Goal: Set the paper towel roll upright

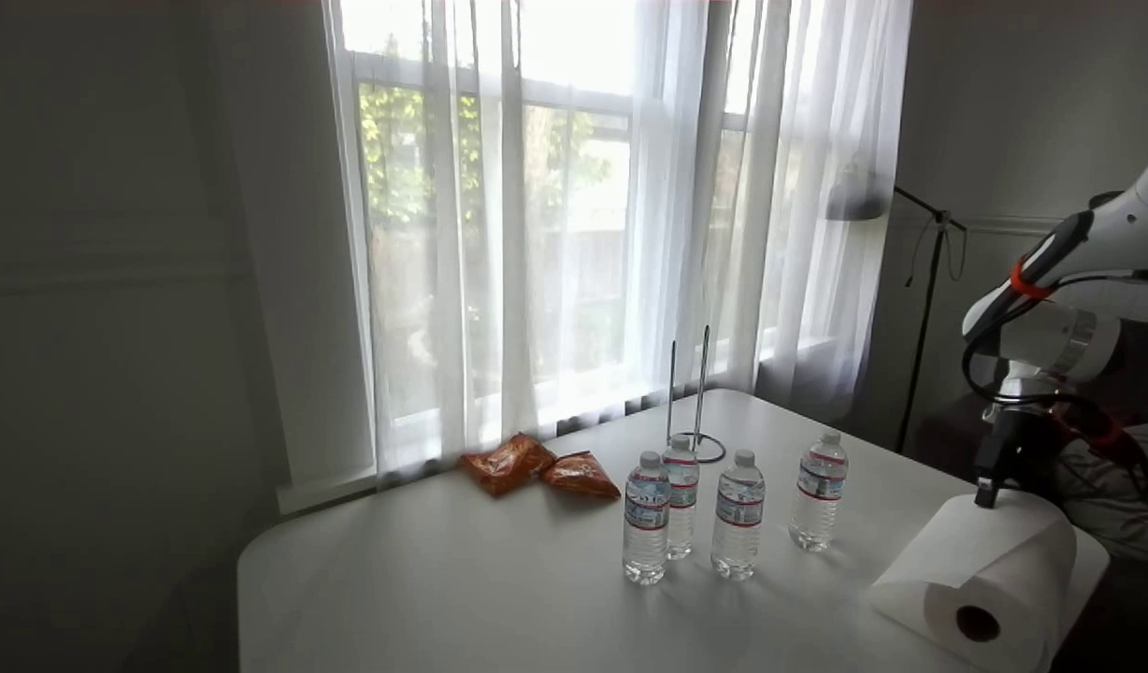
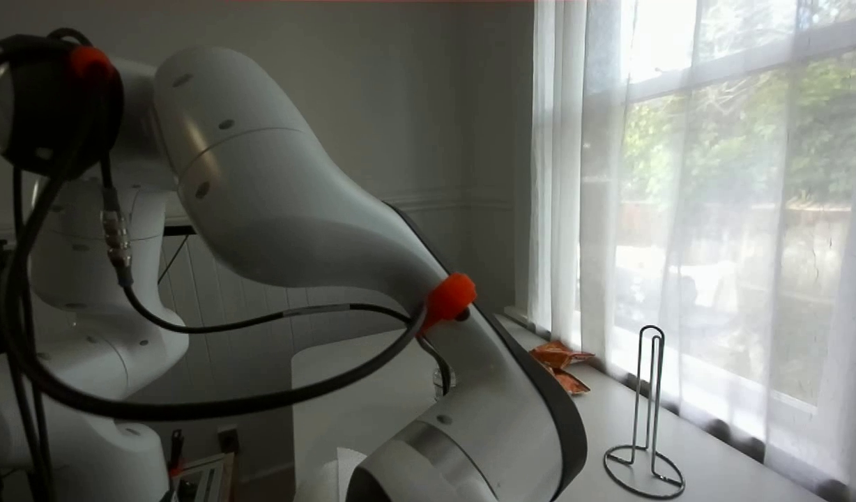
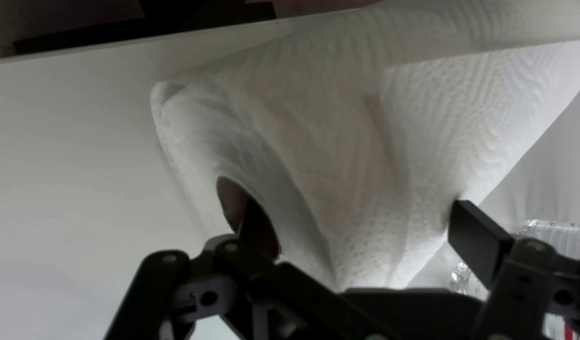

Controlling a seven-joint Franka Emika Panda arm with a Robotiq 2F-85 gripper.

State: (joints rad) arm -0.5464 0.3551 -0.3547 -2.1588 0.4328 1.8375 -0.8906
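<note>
The white paper towel roll (image 1: 995,561) lies on its side at the table's right end in an exterior view, its dark core facing that camera. A small part of a white shape, likely the roll (image 2: 327,481), shows behind the arm in an exterior view. In the wrist view the roll (image 3: 346,156) fills the middle, with a core opening at lower left. My gripper (image 3: 356,231) is spread wide over the roll's end. Its right fingertip touches the roll's side; its left finger is at the core opening, its tip hard to see. One finger of the gripper (image 1: 986,493) shows at the roll's top.
Several water bottles (image 1: 738,514) stand left of the roll; one bottle (image 3: 557,236) shows close by in the wrist view. A wire holder (image 2: 644,450) stands near the window, also seen behind the bottles (image 1: 708,449). Orange snack bags (image 1: 509,465) lie by the window. The table edge (image 3: 129,42) runs close to the roll.
</note>
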